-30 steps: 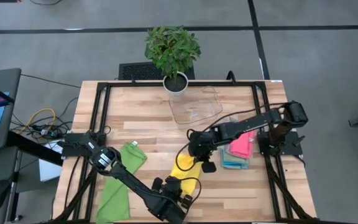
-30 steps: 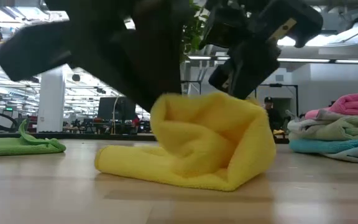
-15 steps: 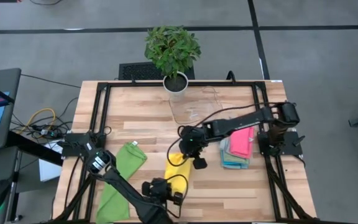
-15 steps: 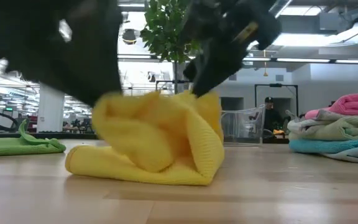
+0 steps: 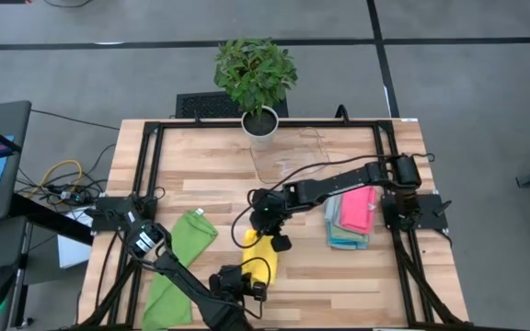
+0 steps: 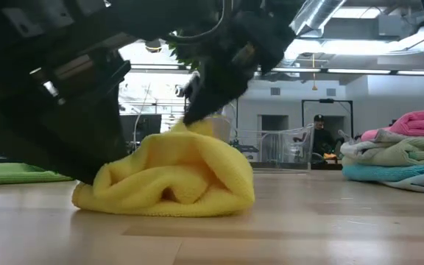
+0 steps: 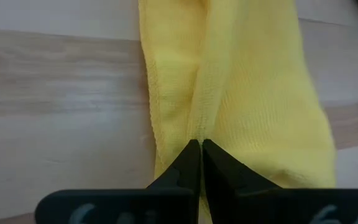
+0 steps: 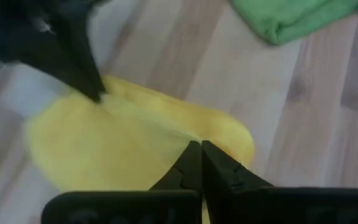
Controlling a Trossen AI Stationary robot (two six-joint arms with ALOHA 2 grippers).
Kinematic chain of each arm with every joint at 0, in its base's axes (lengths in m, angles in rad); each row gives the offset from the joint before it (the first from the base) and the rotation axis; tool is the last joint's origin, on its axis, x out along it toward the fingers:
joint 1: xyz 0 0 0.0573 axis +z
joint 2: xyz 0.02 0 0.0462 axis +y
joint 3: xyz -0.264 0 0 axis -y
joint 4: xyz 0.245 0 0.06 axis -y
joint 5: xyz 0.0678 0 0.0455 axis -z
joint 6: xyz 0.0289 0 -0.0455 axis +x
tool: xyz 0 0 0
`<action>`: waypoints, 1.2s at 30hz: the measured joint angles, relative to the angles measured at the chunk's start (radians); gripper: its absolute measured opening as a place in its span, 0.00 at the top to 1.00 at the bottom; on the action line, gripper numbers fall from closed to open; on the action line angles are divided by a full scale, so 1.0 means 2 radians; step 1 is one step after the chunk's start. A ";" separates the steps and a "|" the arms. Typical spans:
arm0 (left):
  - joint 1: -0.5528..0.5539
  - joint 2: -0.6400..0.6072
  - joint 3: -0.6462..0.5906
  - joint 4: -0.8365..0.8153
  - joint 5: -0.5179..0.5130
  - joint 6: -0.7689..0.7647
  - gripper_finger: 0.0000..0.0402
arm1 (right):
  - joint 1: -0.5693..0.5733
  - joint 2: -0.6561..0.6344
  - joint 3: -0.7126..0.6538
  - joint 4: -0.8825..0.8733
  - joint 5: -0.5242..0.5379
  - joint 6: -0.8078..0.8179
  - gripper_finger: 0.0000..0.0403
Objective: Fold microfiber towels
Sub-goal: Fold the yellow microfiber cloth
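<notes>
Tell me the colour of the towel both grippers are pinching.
Yellow. The towel shows best in the left wrist view, plain with no pattern.

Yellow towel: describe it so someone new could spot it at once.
On the wooden table, look at the near middle, between the green towel and the folded stack. The yellow towel lies bunched there, pinched by the left gripper and right gripper. It is the only yellow cloth.

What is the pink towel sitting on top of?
The pink towel lies on top of a stack: a grey towel beneath it, then a teal-blue layer resting on the table. Whether more towels are within the stack is hidden.
</notes>
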 joint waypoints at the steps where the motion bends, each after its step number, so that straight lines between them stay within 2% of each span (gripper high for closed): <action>1: 0.000 0.000 0.000 0.000 0.001 0.003 1.00 | -0.002 0.006 0.002 0.010 0.001 -0.002 0.94; 6: 0.000 0.000 0.000 -0.004 0.005 0.004 1.00 | -0.009 0.023 0.001 0.010 0.008 -0.005 0.90; 12: -0.001 0.000 0.000 -0.007 0.024 -0.003 0.99 | -0.022 0.021 0.001 0.020 0.048 -0.005 0.81; 18: -0.001 0.000 0.001 -0.010 0.027 -0.016 0.92 | -0.046 -0.015 0.026 -0.016 0.037 -0.002 0.69; 20: -0.001 -0.001 0.001 -0.012 0.025 -0.018 0.90 | -0.057 -0.031 0.025 -0.024 0.011 0.015 0.67; 26: 0.002 -0.011 0.000 -0.046 0.027 -0.018 0.84 | -0.052 -0.079 0.025 -0.078 -0.067 0.043 0.68; 32: 0.004 -0.019 0.000 -0.087 0.019 -0.019 0.73 | -0.001 -0.117 0.025 -0.091 -0.072 0.051 0.73; 36: 0.004 -0.021 0.000 -0.093 0.019 -0.019 0.65 | 0.037 -0.114 0.025 -0.090 -0.060 0.052 0.74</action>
